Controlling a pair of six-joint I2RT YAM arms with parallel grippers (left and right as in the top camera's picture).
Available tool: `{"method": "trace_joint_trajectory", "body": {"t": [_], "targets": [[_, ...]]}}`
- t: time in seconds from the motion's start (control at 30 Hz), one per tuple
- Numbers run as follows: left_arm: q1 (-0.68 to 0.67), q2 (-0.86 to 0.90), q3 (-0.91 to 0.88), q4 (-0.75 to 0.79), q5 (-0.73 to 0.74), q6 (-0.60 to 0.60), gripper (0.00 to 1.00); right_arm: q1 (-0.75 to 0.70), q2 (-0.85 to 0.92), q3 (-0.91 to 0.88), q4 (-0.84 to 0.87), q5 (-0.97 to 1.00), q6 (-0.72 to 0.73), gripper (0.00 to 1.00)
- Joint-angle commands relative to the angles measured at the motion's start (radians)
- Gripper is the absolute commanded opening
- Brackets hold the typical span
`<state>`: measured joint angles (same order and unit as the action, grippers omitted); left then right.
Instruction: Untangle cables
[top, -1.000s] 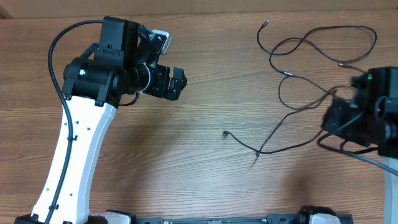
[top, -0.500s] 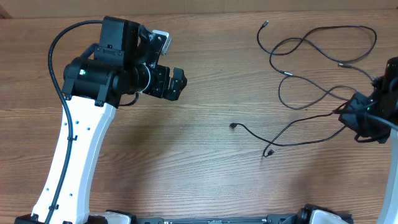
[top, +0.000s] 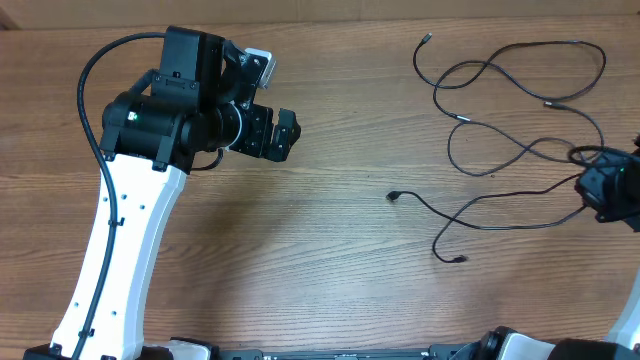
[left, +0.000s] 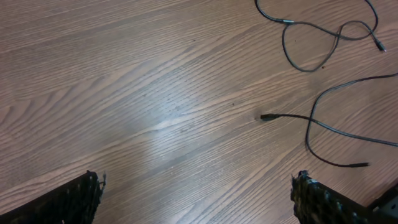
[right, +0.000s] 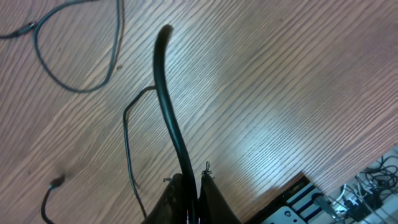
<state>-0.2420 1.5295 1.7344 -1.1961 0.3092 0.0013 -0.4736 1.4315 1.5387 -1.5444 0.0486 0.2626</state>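
Observation:
Several thin black cables (top: 452, 150) lie in loose loops on the right half of the wooden table. My right gripper (top: 604, 192) is at the far right edge, shut on one cable (right: 166, 93) that rises from between its fingers. From there a strand stretches left to a plug end (top: 392, 196), and another plug end (top: 459, 260) lies nearer the front. My left gripper (top: 286, 135) hovers over bare wood at the left, far from the cables. Its fingers (left: 68, 200) stand wide open with nothing between them. The plug end (left: 268, 117) shows ahead of it.
A thin strand (right: 126, 143) runs beside the right fingers. The table's front edge and arm mounts (right: 298, 199) show close behind the right gripper. The left arm's white link (top: 110, 260) crosses the table's left side. Bare wood lies between the two grippers.
My right gripper has moved right and slightly down to the table's edge with the cable in it. The two plug ends slid rightward. The left arm has not moved.

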Motion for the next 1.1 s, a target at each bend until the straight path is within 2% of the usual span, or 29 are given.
{"method": "trace_joint_trajectory", "body": {"t": [0.0,0.03,0.07,0.1,0.17,0.27,0.3,0.4,0.53,0.73,0.93,1.07], "targets": [[0.002,-0.013,0.000,0.001,-0.006,-0.009,1.00,-0.021,0.005,0.003,0.013,0.018,0.006,0.08],[0.002,-0.013,0.000,0.000,-0.006,-0.009,0.99,-0.025,0.006,0.003,0.019,0.018,0.006,0.13],[0.002,-0.013,0.000,0.000,-0.006,-0.009,1.00,-0.026,0.007,0.003,0.025,0.019,0.006,0.24],[0.002,-0.013,0.000,0.000,-0.006,-0.009,1.00,-0.027,0.007,0.003,0.032,0.019,0.006,0.31],[0.002,-0.013,0.000,0.000,-0.006,-0.009,0.99,-0.027,0.007,0.003,0.044,0.019,0.006,0.36],[0.002,-0.013,0.000,0.000,-0.006,-0.009,1.00,-0.027,0.007,0.003,0.058,0.018,0.007,0.69],[0.002,-0.013,0.000,-0.001,-0.006,-0.009,1.00,-0.027,0.007,0.003,0.062,0.018,0.007,0.75],[0.002,-0.013,0.000,-0.004,-0.006,-0.009,0.99,-0.027,0.007,0.003,0.063,0.017,0.026,0.82],[0.002,-0.013,0.000,-0.003,-0.005,-0.009,1.00,-0.026,0.007,0.003,0.055,-0.074,0.025,0.91],[0.002,-0.013,0.000,-0.003,-0.005,-0.010,1.00,-0.002,0.007,-0.032,0.055,-0.347,0.021,0.91],[0.002,-0.013,0.000,-0.004,-0.005,-0.026,0.99,0.120,0.007,-0.156,0.142,-0.365,0.022,0.91],[0.002,-0.013,0.000,-0.004,-0.005,-0.029,0.99,0.222,0.008,-0.272,0.229,-0.365,0.058,0.84]]}}
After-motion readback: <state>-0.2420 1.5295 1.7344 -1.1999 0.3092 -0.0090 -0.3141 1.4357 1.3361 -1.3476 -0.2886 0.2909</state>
